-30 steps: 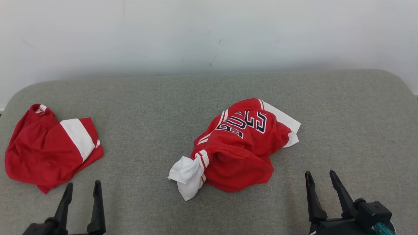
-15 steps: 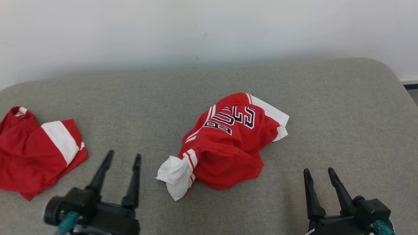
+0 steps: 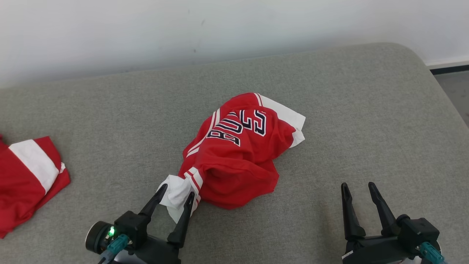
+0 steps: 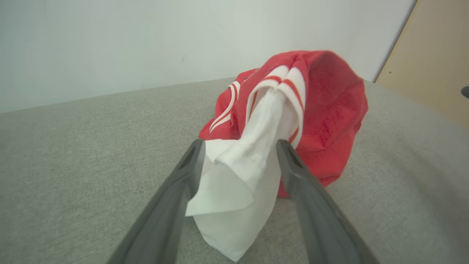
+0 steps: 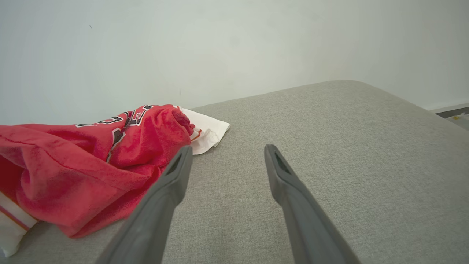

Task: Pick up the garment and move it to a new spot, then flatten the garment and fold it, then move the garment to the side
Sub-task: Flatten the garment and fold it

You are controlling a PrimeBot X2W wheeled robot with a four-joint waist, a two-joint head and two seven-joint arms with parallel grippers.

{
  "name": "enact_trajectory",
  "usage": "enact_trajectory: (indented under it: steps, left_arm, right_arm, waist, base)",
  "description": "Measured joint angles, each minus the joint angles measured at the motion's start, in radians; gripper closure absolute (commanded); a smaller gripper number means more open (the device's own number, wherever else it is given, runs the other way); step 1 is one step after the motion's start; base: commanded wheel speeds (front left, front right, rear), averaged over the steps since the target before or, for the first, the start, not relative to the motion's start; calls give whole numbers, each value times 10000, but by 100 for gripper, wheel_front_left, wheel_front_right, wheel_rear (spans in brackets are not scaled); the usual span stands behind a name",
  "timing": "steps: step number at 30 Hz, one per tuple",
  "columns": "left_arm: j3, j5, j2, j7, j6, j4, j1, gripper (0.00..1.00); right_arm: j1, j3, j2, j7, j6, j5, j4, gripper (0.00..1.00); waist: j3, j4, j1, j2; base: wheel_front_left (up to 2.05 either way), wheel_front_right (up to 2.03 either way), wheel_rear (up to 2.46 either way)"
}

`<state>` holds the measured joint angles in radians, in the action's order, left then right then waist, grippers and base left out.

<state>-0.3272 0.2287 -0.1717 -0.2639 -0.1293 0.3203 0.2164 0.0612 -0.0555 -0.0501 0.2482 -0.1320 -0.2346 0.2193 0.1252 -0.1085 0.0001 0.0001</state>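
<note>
Left gripper [image 3: 177,190] was spread wide around white sleeve [image 4: 238,176], nothing clamped. Right gripper [image 3: 357,184] was held open, empty. Risk judged: sleeve alone pinched, red jersey [image 3: 238,161] dragged bunched or slipped.

— What carries everything?
— A bench [image 3: 366,121] padded in grey woven cloth, corners rounded, its far edge against a white wall [image 3: 234,29].
— And on it?
— Two pieces. The garment [image 3: 234,161], red with white trim and dark letters, lies crumpled near the middle, a white cuffed end [image 3: 175,193] trailing toward the near edge. A second red garment [image 3: 29,179] with a white band lies well apart at the left, partly out of view
</note>
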Motion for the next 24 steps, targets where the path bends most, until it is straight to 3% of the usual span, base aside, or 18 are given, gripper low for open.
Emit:
enact_trajectory:
  steps: [1, 2, 8, 16, 24]
  left_arm:
    - [-19, 4, -6, 0, -2, 171, 82, 55]
    - [-36, 4, -10, 0, -2, 318, 153, 100]
    - [230, 15, -15, 0, 69, 456, 634, 100]
    - [773, -502, -456, 0, 412, -775, 755, 100]
    - [552, -844, -711, 88, 690, -1726, -454, 100]
  right_arm:
    - [4, 13, -2, 6, 0, 0, 8, 0]
    - [8, 13, -4, 23, 0, 0, 23, 0]
    - [12, 148, -6, 73, 0, 2, 67, 0]
    - [-121, 128, -2, 86, 0, -35, 171, 0]
    - [-221, 50, 0, 92, 0, -90, 215, 0]
  waist:
    - [34, -44, 0, 1]
    - [61, -84, 0, 0]
    - [68, -46, 0, 0]
    - [-147, 611, 0, 0]
    - [-368, 1445, -1, 0]
  base:
    - [0, 0, 0]
    - [0, 0, 0]
    - [0, 0, 0]
    - [0, 0, 0]
    - [0, 0, 0]
